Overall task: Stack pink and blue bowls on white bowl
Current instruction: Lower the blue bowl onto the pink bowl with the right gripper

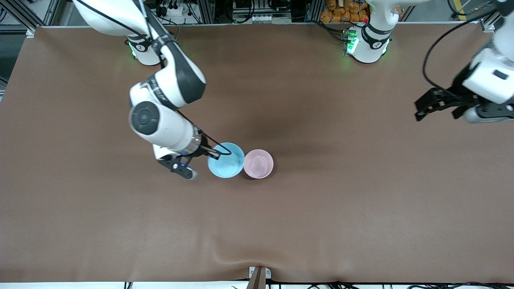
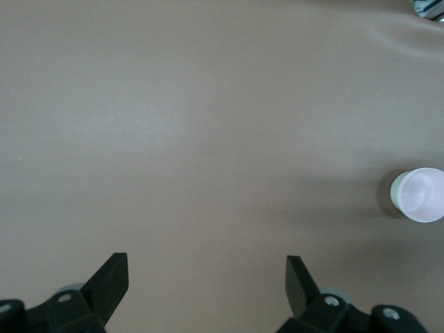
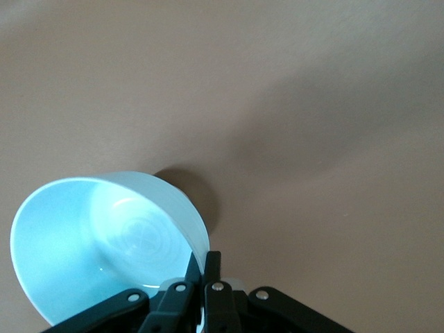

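The brown table (image 1: 361,200) carries the pink bowl (image 1: 258,163) near its middle.

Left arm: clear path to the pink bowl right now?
Probably yes. The left gripper hangs open over bare table at its own end, and nothing lies between it and the pink bowl. The right gripper, shut on the blue bowl beside it, crowds only that side.

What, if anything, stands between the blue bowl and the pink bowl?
Nothing visible. The right gripper grips the blue bowl by its rim, and the pink bowl sits right beside it. The left gripper moves, open, over the table.
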